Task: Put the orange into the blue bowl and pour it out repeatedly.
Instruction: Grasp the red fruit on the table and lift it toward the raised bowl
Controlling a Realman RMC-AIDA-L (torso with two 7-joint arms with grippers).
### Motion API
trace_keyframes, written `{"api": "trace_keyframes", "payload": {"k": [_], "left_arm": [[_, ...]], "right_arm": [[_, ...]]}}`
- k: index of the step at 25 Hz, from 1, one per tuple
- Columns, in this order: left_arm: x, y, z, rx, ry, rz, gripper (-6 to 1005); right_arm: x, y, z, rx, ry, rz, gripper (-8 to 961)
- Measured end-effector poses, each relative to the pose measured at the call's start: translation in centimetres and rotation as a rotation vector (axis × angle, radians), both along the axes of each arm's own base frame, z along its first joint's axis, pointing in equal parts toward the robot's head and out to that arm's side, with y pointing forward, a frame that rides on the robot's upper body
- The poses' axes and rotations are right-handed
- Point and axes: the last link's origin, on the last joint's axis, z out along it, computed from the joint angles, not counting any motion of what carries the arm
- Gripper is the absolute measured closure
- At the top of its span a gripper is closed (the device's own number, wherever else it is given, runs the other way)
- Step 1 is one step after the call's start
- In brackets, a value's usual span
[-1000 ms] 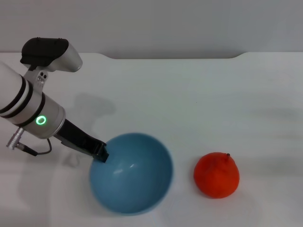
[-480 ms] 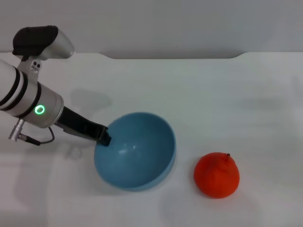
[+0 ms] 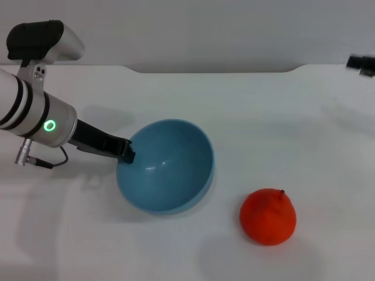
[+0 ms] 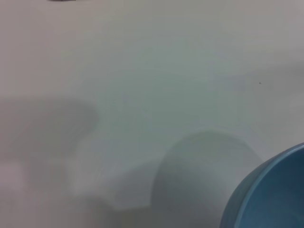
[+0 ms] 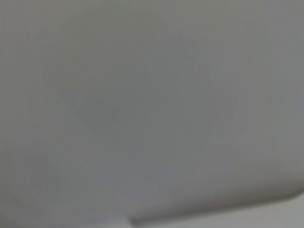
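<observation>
The place looks like a robot test bench in a lab rather than a home or kitchen. A plain white worktop [image 3: 246,117] with a notched far edge stands against a bare grey wall [image 3: 205,29]. A white robot arm [image 3: 35,111] with a glowing green ring light and an exposed cable reaches over it; no household furnishings show.

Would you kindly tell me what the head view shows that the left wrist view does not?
Only the head view shows the orange lying on the table right of the bowl, the left pincer shut on the bowl's rim, and a bit of the right pincer at the far right edge. The wrist view adds nothing of its own. Both share bowl and table.
</observation>
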Motion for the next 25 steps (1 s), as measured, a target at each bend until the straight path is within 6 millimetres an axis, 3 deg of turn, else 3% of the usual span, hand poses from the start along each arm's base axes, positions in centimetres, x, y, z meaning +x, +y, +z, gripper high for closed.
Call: {"api": "trace_keyframes", "payload": {"k": [5, 9, 13, 17, 25], "left_arm": [[-0.1, 0.0, 0.0, 0.003, 0.0, 0.003, 1001], [-0.1, 0.0, 0.2, 0.012, 0.0, 0.0, 1000], [-0.2, 0.1, 0.3, 0.018, 0.002, -0.006, 1000], [-0.2, 0.1, 0.3, 0.019, 0.003, -0.01, 1000], [0.1, 0.2, 0.4, 0.022, 0.007, -0.022, 1000]], "right_arm": [[-4.0, 0.5, -0.2, -0.265, -0.249, 0.027, 489], [-6.4, 0.8, -2.2, -0.475, -0.376, 0.057, 491], [-7.9, 0.6, -4.5, -0.572, -0.43, 0.105, 493], [-8.3, 0.1, -5.9, -0.634, -0.431, 0.104, 495], [-7.1, -0.8, -7.9, -0.733, -0.378, 0.048, 499]]}}
